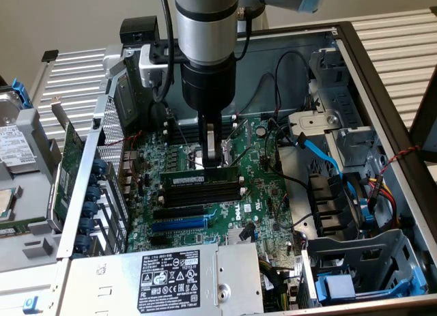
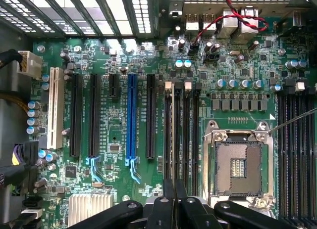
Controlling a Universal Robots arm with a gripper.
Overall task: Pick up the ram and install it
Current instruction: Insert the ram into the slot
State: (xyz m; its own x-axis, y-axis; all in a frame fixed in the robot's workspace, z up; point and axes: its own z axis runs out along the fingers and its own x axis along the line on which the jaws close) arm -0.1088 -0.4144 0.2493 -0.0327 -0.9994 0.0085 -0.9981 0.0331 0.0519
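Observation:
The ram (image 1: 194, 177), a long green stick with a pale label strip, stands on its long edge directly over the black memory slots (image 1: 205, 193) on the motherboard. My gripper (image 1: 214, 159) comes straight down on the stick's top edge, right of its middle, and is shut on it. Whether the stick sits in a slot or just above it I cannot tell. In the wrist view my gripper (image 2: 174, 197) points along the bank of black memory slots (image 2: 190, 140), beside the open CPU socket (image 2: 237, 167). There the held stick shows only edge-on and blends with the slots.
The motherboard lies inside an open case. A power supply (image 1: 171, 275) fills the near side, and a drive cage (image 1: 362, 261) and blue cable (image 1: 321, 152) are at the exterior view's right. Black and blue expansion slots (image 1: 179, 224) run beside the memory bank. A hard drive (image 1: 13, 145) lies outside the case.

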